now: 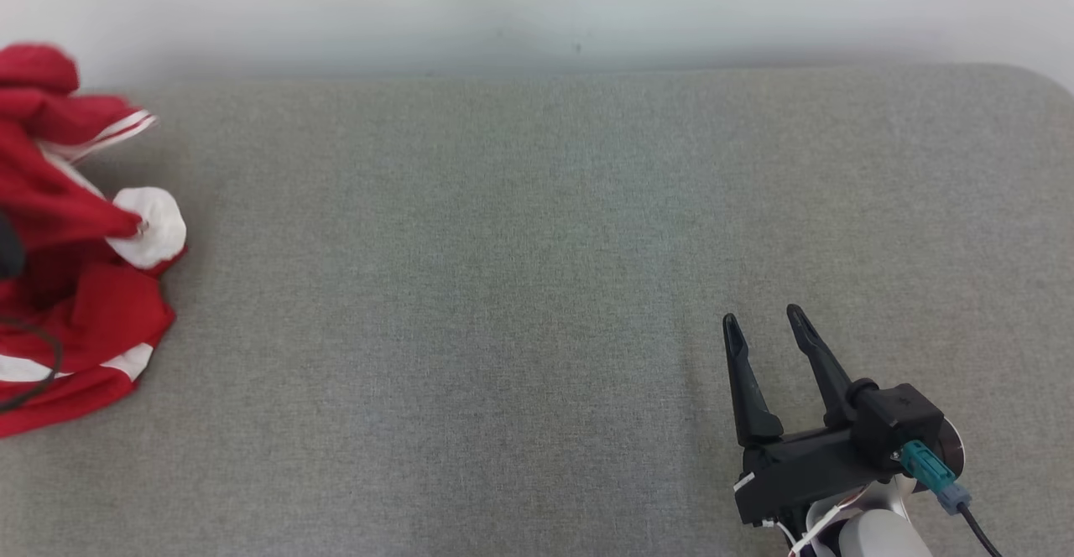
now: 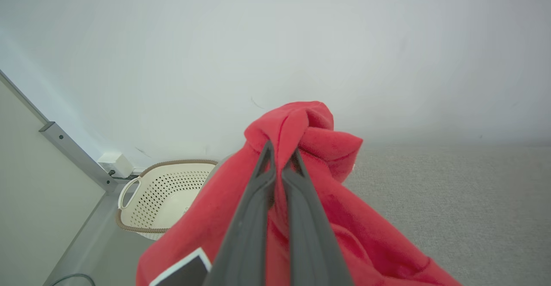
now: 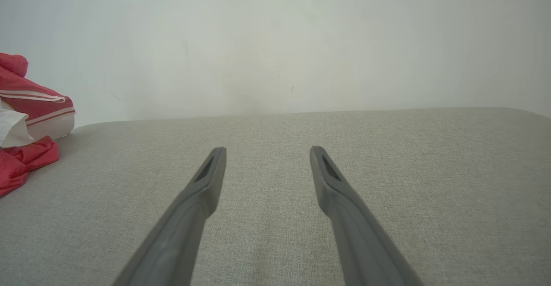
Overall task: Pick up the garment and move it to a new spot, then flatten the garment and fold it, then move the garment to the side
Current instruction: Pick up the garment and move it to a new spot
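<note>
At the left edge of the grey padded surface [image 1: 537,288]: the garment [image 1: 80,305], red with white trim, bunched in a heap with no clear long axis, partly cut off by the head view's border. Clamped on a raised red fold of it: the left gripper [image 2: 282,148], fingers pinched together, cloth between and draped round them. Beyond that edge, down on the floor: a perforated basket [image 2: 181,162]. Near the front-right corner: the right gripper [image 1: 762,315], spread wide, holding nothing, well apart from the garment, pointing at the far edge. Nearer by far: the left arm. Likely next: a carry rightward, toward the bare middle.
</note>
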### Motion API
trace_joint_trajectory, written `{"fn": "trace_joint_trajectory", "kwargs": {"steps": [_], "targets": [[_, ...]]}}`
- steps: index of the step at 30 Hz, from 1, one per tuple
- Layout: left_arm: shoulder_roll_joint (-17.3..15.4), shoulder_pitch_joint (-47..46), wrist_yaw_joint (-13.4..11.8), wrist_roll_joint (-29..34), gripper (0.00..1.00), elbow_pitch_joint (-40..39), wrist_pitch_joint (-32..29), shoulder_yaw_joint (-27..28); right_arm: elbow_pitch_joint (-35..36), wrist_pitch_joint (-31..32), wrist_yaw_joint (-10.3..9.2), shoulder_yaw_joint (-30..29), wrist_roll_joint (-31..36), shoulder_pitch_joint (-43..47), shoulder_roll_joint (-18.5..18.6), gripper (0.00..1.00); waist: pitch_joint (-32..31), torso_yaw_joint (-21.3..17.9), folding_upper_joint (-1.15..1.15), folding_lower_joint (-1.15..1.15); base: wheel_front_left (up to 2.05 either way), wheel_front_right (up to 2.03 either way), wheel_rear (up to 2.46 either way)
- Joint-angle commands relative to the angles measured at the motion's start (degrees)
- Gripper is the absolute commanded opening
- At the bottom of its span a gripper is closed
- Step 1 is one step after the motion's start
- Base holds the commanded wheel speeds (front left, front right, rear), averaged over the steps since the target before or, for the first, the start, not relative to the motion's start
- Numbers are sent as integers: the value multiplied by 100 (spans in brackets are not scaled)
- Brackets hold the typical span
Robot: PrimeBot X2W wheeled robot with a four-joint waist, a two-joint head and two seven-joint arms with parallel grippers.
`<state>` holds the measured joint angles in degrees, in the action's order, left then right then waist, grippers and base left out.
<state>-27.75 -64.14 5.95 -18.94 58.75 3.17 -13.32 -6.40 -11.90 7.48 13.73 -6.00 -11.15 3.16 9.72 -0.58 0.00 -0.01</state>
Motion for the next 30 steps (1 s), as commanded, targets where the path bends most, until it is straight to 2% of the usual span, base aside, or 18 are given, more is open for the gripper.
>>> {"fn": "trace_joint_trajectory", "kwargs": {"steps": [1,6,13,23,30], "targets": [[-8,-155,33,-7,0,-200,77,-50,-36,-43,2,17,-52,67,-15,100,-129,12,0,1,0,0,0],[110,-329,81,-37,0,-653,108,-175,-79,-80,2,14,-94,98,-23,100,-219,-23,0,1,0,0,0],[324,-357,135,-206,0,-1776,-100,-484,-133,-139,2,41,-188,128,-30,100,-333,-205,0,1,0,0,0],[445,138,125,-350,0,-3740,-724,-906,-209,-238,2,62,-321,57,-31,100,-285,-766,0,1,0,0,0],[621,689,86,-451,0,-4616,-1046,-1245,-298,-296,2,93,-417,-18,-30,100,-208,-1192,0,1,0,0,0]]}}
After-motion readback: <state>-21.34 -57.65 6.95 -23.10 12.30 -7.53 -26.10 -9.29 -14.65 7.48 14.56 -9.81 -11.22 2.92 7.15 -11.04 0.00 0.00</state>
